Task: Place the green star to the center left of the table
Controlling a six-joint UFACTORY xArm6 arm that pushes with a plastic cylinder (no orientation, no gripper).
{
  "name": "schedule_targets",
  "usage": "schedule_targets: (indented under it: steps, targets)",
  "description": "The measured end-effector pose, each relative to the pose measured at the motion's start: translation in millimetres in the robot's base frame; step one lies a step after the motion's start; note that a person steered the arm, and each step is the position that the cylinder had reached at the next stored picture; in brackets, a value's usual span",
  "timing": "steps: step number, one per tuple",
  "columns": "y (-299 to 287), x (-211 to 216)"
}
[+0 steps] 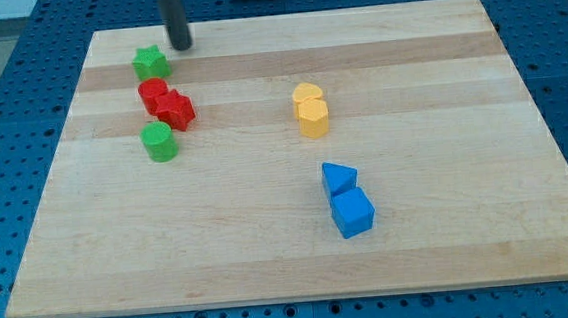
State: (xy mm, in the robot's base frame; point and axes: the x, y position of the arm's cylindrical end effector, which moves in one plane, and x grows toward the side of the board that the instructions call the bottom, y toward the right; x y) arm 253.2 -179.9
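The green star (150,62) lies near the view's top left of the wooden board (300,248). My tip (182,44) is just to the star's upper right, a small gap from it. Right below the star sit a red cylinder (153,92) and a red star-like block (174,110), touching each other. A green cylinder (159,142) stands below them.
Two yellow blocks (311,112) sit stacked close together near the board's middle. A blue triangle (339,178) and a blue cube (353,213) touch each other at the lower right of centre. Blue pegboard (3,149) surrounds the board.
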Motion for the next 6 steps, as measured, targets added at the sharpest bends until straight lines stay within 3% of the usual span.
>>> schedule_targets:
  steps: [1, 2, 4, 6]
  targets:
    - [-69.3, 21.2]
    - [-79.2, 20.4]
    - [-31.5, -24.5]
    - [-47.8, 82.8]
